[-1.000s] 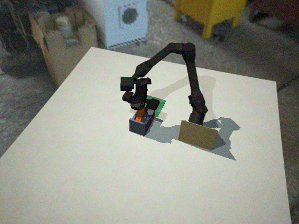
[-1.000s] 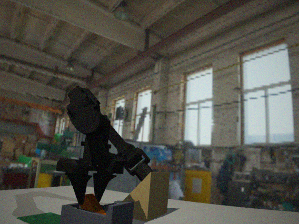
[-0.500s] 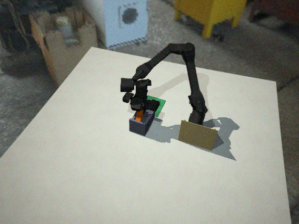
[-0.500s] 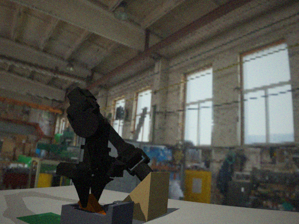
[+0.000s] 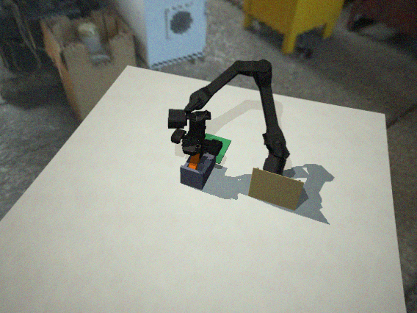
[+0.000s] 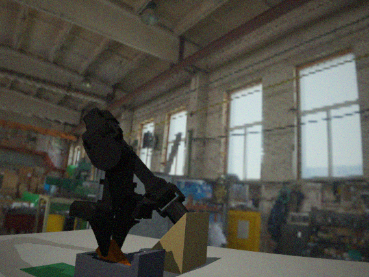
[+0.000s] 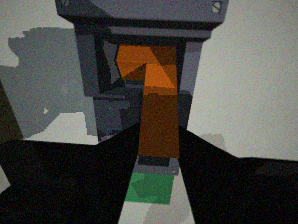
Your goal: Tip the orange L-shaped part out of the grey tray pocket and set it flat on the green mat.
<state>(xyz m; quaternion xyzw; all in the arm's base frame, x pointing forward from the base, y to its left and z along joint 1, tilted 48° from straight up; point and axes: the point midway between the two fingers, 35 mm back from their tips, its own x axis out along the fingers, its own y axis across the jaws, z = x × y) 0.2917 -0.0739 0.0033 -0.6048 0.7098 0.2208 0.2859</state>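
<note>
From where I stand the jaws have closed on the raised end of the orange part (image 7: 159, 112), one dark finger (image 7: 100, 170) on each side of it. The wrist view shows this best: the part's long arm runs away from the jaws into the tray (image 7: 145, 20), its L-shaped end down in the pocket at the far wall. Under and behind the jaws lies a strip of green mat (image 7: 150, 189). The exterior view shows what the wrist cannot: the part (image 6: 114, 251) tilts up out of the tray (image 6: 107, 264), with the fingertips reaching down to the rim. From the top, the arm hides most of the part (image 5: 194, 162); the mat (image 5: 220, 145) lies just beyond the tray (image 5: 196, 176) on the table (image 5: 147, 239), and a tan block (image 5: 275, 189) stands well apart beside the arm's base.
</note>
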